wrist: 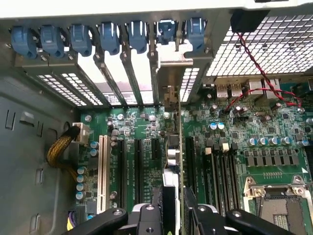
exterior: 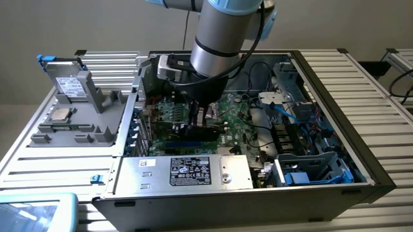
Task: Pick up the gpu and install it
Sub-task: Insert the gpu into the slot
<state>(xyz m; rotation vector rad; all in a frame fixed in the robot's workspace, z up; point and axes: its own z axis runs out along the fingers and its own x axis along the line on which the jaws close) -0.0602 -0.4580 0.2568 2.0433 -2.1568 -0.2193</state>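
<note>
The gripper [wrist: 173, 213] pinches the gpu [wrist: 173, 149] on edge, low over the motherboard [wrist: 234, 132]. In the exterior view, the power supply [exterior: 187, 171] sits at six o'clock from it.

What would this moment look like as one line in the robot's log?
end effector: shut on gpu | gpu: upright on edge over motherboard slots | seated: cannot tell
</note>
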